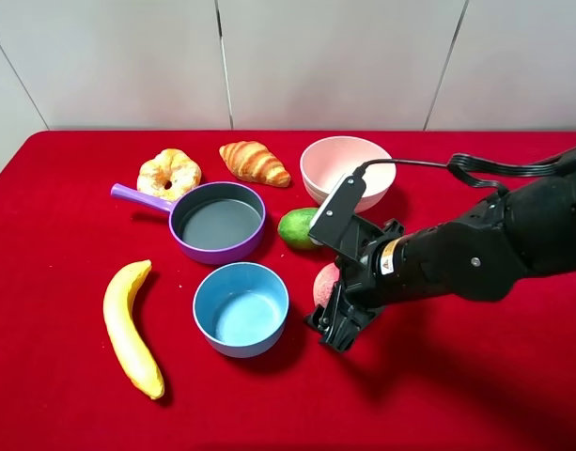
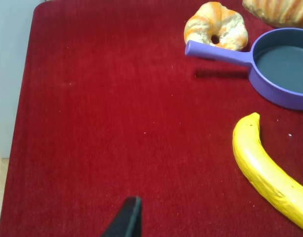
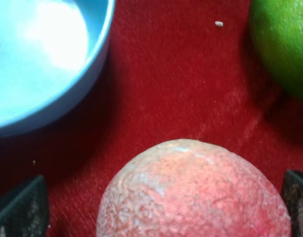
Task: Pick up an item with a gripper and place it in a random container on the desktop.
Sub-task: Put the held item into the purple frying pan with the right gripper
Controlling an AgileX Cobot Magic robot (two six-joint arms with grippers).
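The peach (image 1: 322,283) lies on the red desktop (image 1: 62,244) just right of the blue bowl. My right gripper (image 1: 333,324) reaches in from the right and is down at the peach. In the right wrist view the peach (image 3: 191,192) sits between the two black fingertips (image 3: 22,207), which stand apart on either side of it; the gripper (image 3: 158,205) is open. The purple pan (image 1: 217,221) with grey inside stands empty at the centre left and also shows in the left wrist view (image 2: 284,69). Of my left gripper only one black finger (image 2: 127,217) shows, above bare cloth.
A blue bowl (image 1: 241,308) stands close left of the peach and a green lime (image 1: 297,228) just behind it. A pink bowl (image 1: 347,169), a croissant (image 1: 255,162) and a doughnut (image 1: 168,174) are at the back. A banana (image 1: 132,329) lies front left.
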